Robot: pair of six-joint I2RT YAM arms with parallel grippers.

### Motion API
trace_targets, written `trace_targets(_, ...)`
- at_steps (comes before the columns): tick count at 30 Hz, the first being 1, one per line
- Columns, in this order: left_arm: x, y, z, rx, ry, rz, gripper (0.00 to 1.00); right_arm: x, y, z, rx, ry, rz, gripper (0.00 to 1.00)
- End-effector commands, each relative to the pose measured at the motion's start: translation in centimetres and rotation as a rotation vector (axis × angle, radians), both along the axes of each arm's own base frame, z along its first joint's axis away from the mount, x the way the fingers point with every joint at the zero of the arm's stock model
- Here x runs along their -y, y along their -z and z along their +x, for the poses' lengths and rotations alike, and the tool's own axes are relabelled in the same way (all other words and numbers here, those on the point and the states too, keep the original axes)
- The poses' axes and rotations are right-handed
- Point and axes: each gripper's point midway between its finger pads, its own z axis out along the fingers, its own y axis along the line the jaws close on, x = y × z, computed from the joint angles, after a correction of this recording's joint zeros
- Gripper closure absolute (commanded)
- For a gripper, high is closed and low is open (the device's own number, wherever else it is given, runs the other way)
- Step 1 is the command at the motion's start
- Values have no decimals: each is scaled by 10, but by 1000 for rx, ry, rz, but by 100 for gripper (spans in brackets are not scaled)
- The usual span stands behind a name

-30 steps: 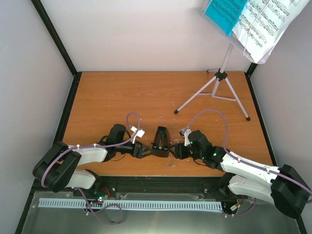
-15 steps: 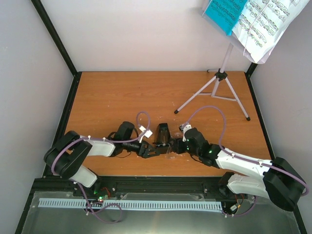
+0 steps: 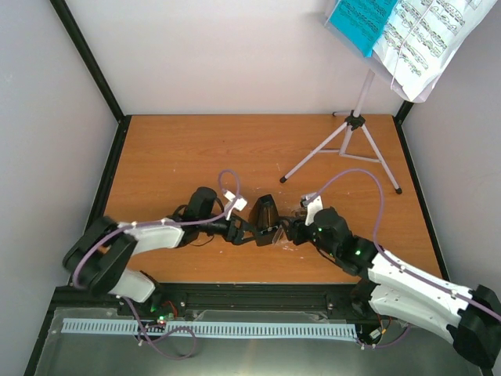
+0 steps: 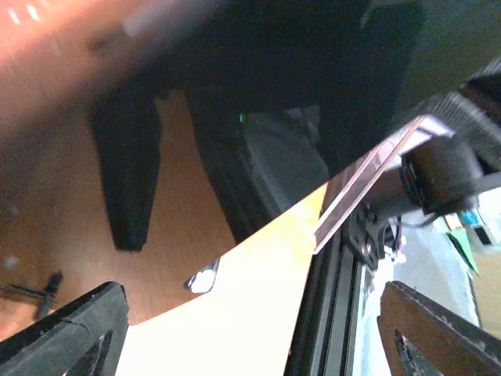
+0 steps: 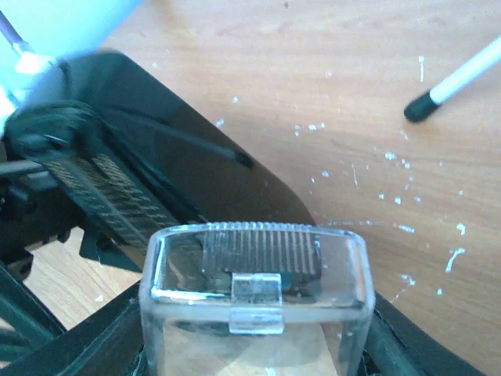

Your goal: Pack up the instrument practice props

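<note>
**Metronome First, Cover in Hand**

Judged to be on the metronome [image 3: 266,219] step, with a gripper at each of its sides. Clamped a clear plastic cover [image 5: 254,274] in the right gripper [image 5: 254,345], just short of the small, glossy black pyramid. Spread the left gripper [image 4: 250,341] wide, clasping nothing, the dark body blurred just ahead of its fingers. Probably called next for steadying that body from the left and seating the cover squarely. Left the music stand [image 3: 356,117], sheet music [image 3: 427,39] and teal folder [image 3: 360,19] well beyond the right gripper.

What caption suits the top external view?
Left gripper open beside the black metronome; right gripper grips a clear cover; music stand behind.
</note>
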Motion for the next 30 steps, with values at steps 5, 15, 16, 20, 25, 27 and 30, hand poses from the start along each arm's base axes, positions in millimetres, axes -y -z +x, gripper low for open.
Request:
trace_targets(5, -24, -136, 47, 123, -245, -117, 4, 8, -31, -6, 175, -51, -34, 45)
trace_targets(15, 3, -157, 85, 76, -57, -54, 25, -3, -70, -25, 341, -107, 94, 45)
trace_targets(16, 5, -157, 86, 82, -41, -64, 28, -1, -74, -25, 349, -97, 103, 45)
trace_targets(20, 12, -152, 83, 87, 29, -106, 33, 7, -66, -26, 338, -71, 91, 45)
trace_targets(25, 18, -144, 78, 103, 87, -113, 42, 2, -53, -27, 316, -97, 69, 45)
trace_targets(27, 19, -139, 77, 111, 102, -102, 42, -2, -49, -27, 310, -110, 67, 45)
trace_targets(30, 21, -130, 76, 113, 112, -92, 43, -5, -47, -27, 310, -114, 85, 45)
